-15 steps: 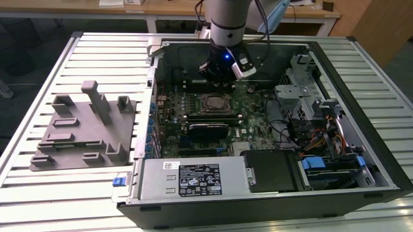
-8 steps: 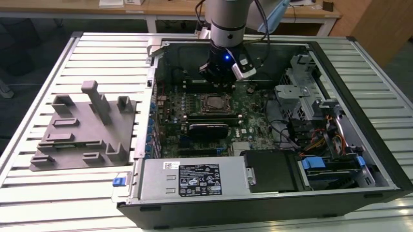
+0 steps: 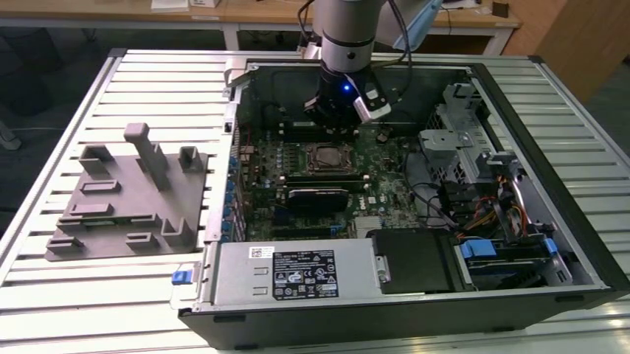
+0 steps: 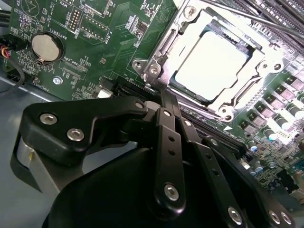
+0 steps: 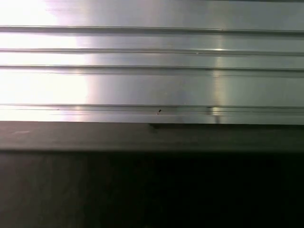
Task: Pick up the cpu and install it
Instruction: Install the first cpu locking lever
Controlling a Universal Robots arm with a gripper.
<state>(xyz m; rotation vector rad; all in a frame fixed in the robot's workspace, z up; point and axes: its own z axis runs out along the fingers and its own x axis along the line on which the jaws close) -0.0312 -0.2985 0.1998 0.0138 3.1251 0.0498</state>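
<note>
**Operator:** What occupies the lower part of the exterior view?

**Technician:** The power supply (image 3: pixel 295 273) of the open computer case (image 3: pixel 576 228). The case lies on its side on the slatted table (image 3: pixel 59 310), so the motherboard (image 3: pixel 389 193) faces upward and can be reached from above. The grey fixture block (image 3: pixel 128 203) stands at frame left, apart from the case.

**Operator:** Where is the cpu?

**Technician:** At mid-frame. The cpu (image 3: pixel 328 156) lies flat in the socket frame (image 3: pixel 311 150), pale top upward. In the second wrist view it sits level inside the metal surround and is judged to be seated. Whether the latch is down cannot be told.

**Operator:** And the gripper?

**Technician:** The gripper (image 3: pixel 335 125) hangs just beyond the socket, toward upper centre, pointing down at the board. It touches nothing visible. It is shut.
</note>
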